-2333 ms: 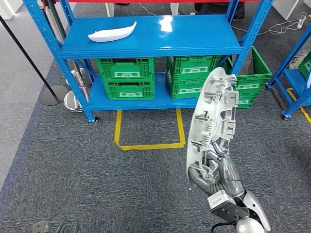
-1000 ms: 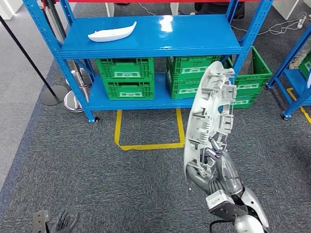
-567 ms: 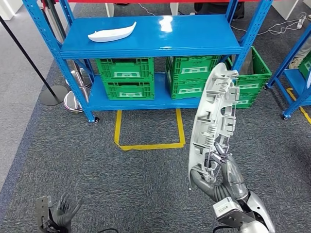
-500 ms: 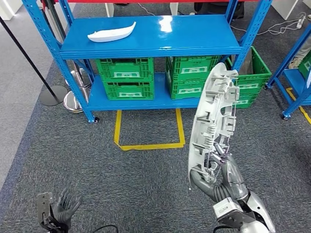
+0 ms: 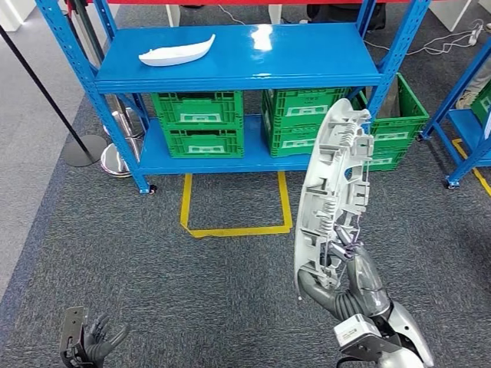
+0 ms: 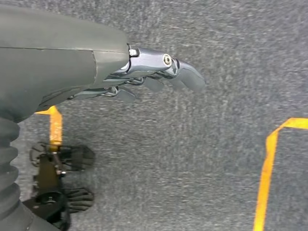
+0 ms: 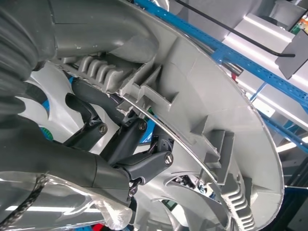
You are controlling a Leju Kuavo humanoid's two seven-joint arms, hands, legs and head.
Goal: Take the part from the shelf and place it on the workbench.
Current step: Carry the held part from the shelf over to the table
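1. Long curved grey plastic part (image 5: 333,195), ribbed inside, stands upright over the dark carpet, before the blue metal shelf (image 5: 243,57).
2. Right robot hand (image 5: 341,280) grasps its lower end.
3. Left robot hand (image 5: 98,343) hangs low, released, fingers apart.

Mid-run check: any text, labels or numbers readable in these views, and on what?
No text reads.
Green crates: pale label panels on their fronts, too small and blurred to read.
White tag at the right robot hand's wrist: blurred.
Grey part held by that hand: no print visible.
Yellow floor tape: plain lines.
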